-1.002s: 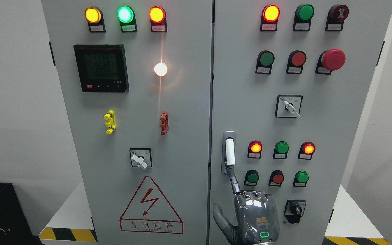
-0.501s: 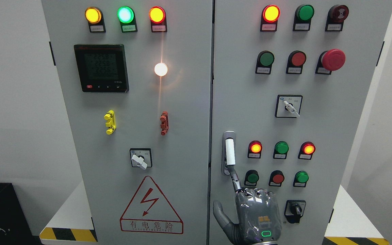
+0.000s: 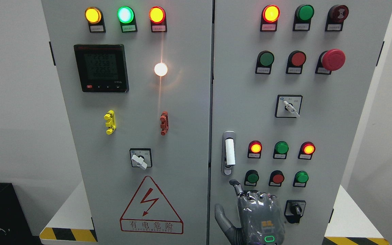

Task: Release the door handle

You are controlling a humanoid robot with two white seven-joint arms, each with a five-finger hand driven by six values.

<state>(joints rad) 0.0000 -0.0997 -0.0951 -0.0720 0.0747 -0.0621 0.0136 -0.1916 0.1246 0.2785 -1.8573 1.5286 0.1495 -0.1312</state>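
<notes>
My right hand hangs just below the door handle, touching nothing, index finger extended and thumb splayed, so the handle sits free, upright.

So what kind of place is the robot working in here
Probably an industrial or electrical training room: it faces a grey two-door control cabinet with lit indicator lamps, a digital power meter, a red emergency stop button and a high-voltage warning triangle. Only one robot hand shows, below the door handle.
</notes>
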